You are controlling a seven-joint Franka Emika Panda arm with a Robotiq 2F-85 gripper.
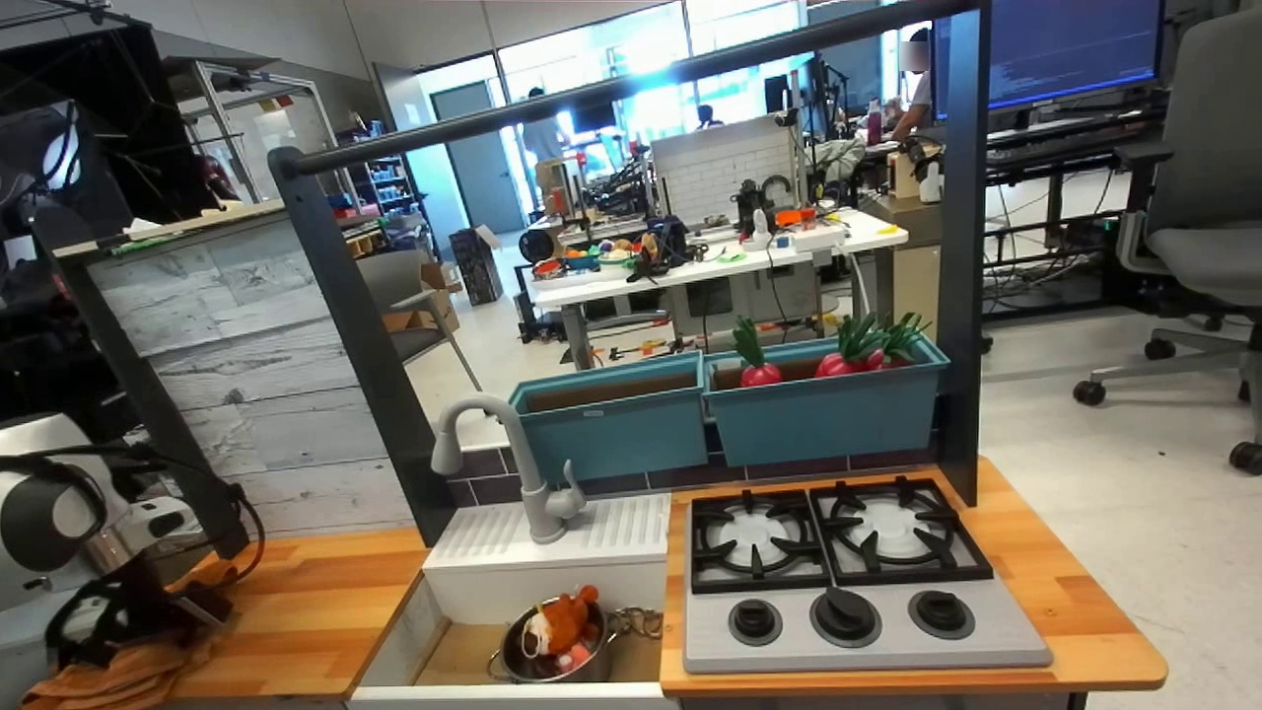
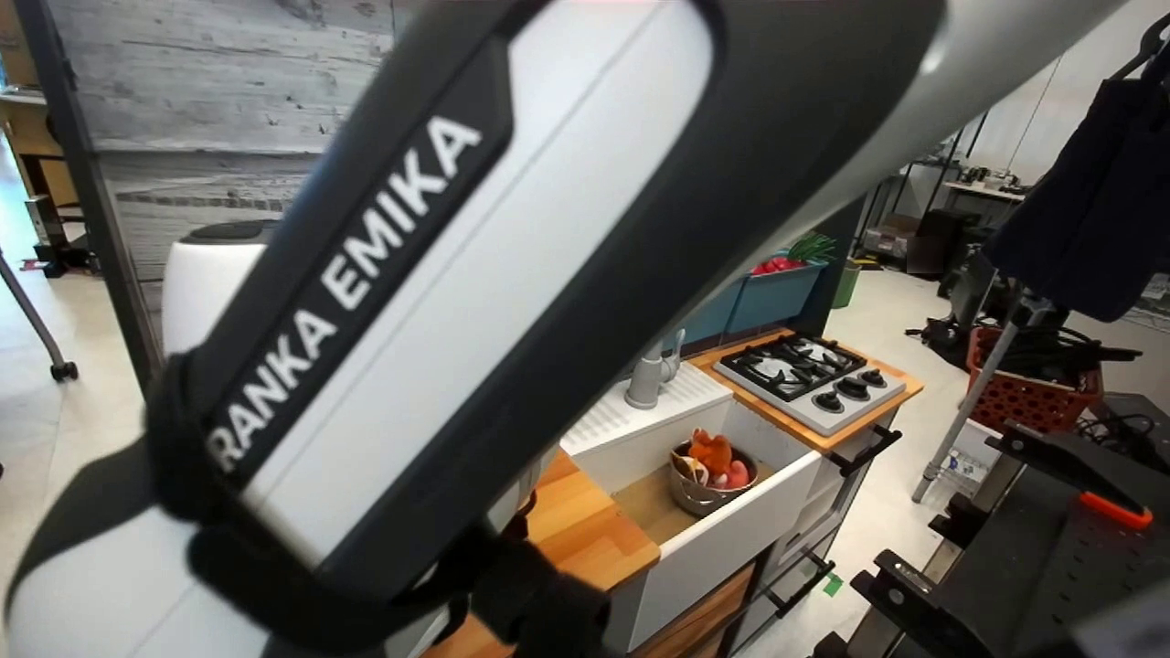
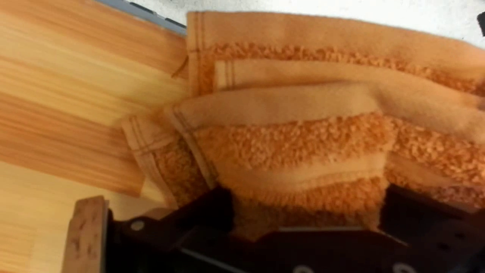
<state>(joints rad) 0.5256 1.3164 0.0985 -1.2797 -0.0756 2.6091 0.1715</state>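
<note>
Down at the edge of the wooden counter [image 3: 60, 76], the gripper [image 3: 307, 206] has its dark fingers [image 3: 218, 210] spread nice and wide, with a fold of an orange towel [image 3: 295, 140] sitting in the gap between them. Honestly can't tell whether either fingertip touches the cloth. The towel's pretty bunched up, fuzzy with smooth stitched borders, and it lies at the counter's edge with pale floor [image 3: 341, 7] showing past it. In an exterior view it's the crumpled heap below the end of the arm [image 1: 49, 523], though the gripper is kinda hard to make out there. The arm also hogs the middle of an exterior view, FRANKA EMIKA lettering [image 2: 343, 283] and all.

Moving out, there's a white sink [image 2: 731, 553] next to that stretch of counter, and in both exterior views a metal pot [image 2: 697, 498] sits in it with an orange plush [image 1: 569, 621] and some pinkish stuff [image 1: 572, 659] inside. A gray faucet [image 1: 537, 498] stands at the back of the sink, and a two-burner stove [image 1: 795, 633] with three black knobs [image 1: 845, 616] is on the far side of it. Behind all that, two teal planters [image 1: 823, 419] sit end to end, one of them with red radishes [image 1: 760, 375] poking up, green tops out.
</note>
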